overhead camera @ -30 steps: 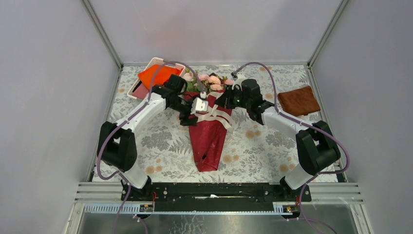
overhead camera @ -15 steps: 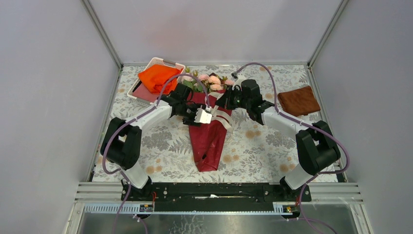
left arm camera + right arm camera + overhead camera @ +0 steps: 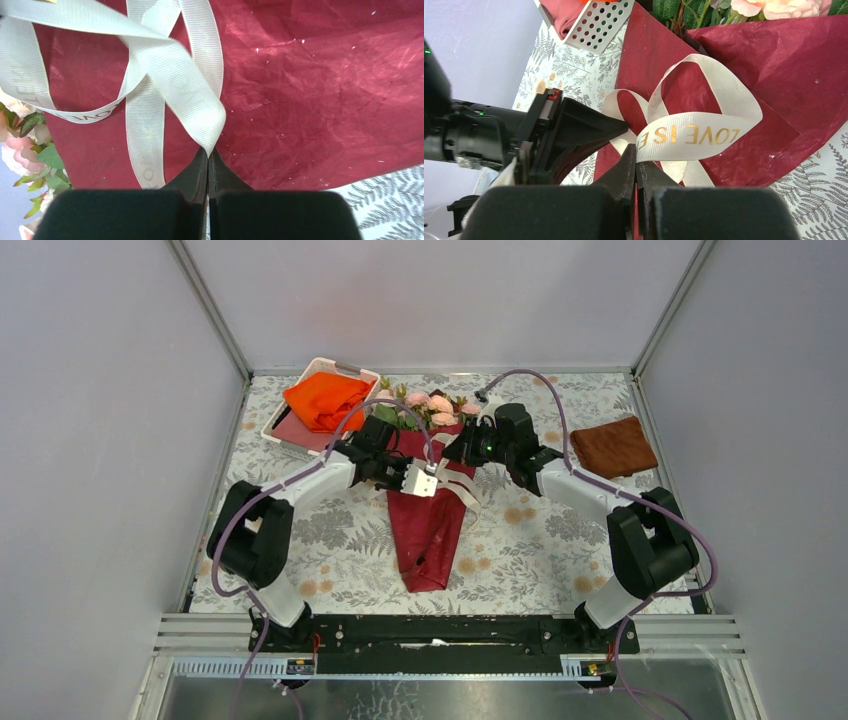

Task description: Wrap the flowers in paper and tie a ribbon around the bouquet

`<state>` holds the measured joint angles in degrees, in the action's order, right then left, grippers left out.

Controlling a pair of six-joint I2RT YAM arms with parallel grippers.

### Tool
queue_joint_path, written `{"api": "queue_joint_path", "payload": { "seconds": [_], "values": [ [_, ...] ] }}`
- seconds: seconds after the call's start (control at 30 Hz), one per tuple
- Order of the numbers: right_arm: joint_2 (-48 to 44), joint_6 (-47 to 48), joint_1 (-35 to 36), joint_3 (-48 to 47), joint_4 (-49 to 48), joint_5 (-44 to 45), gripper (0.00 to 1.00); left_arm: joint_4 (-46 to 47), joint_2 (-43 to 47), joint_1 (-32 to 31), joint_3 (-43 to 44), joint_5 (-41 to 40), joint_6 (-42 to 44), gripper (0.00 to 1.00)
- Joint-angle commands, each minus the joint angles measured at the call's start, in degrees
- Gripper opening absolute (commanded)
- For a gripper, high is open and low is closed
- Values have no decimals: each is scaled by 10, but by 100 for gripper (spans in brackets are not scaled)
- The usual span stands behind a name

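Floral-print bench (image 3: 330, 540) with the paper (image 3: 430, 530) cone on it; left gripper (image 3: 208, 155) and right gripper (image 3: 636, 162) each pinch ribbon (image 3: 694, 135) over the paper.

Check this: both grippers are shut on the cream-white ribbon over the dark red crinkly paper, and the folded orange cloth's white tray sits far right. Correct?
One error: the top view shows the folded orange cloth and its white tray at the far left, not right. The left gripper and right gripper are shut on the cream-white ribbon over the dark red paper.
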<state>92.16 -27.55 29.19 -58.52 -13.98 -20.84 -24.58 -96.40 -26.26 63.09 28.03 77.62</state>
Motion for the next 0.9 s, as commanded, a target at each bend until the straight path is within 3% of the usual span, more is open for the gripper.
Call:
{"api": "queue_joint_path", "payload": {
  "seconds": [0.0,0.17,0.3,0.47,0.63,0.87],
  "values": [
    [17,-14,-1,-19,-18,-17,0,-76,38,-7,50,6,-31,0],
    [54,-1,-1,-61,5,-26,0,-220,55,-11,131,43,-43,0],
    [84,13,-1,-90,35,-51,0,-275,59,-13,188,99,-67,0],
    [90,39,2,-88,49,-138,0,-267,46,-13,241,140,-130,0],
    [51,117,12,-52,84,-241,0,-190,32,-14,253,101,-227,0],
    [-20,138,12,-12,86,-194,0,-159,23,-14,236,91,-244,0]
  ]
}}
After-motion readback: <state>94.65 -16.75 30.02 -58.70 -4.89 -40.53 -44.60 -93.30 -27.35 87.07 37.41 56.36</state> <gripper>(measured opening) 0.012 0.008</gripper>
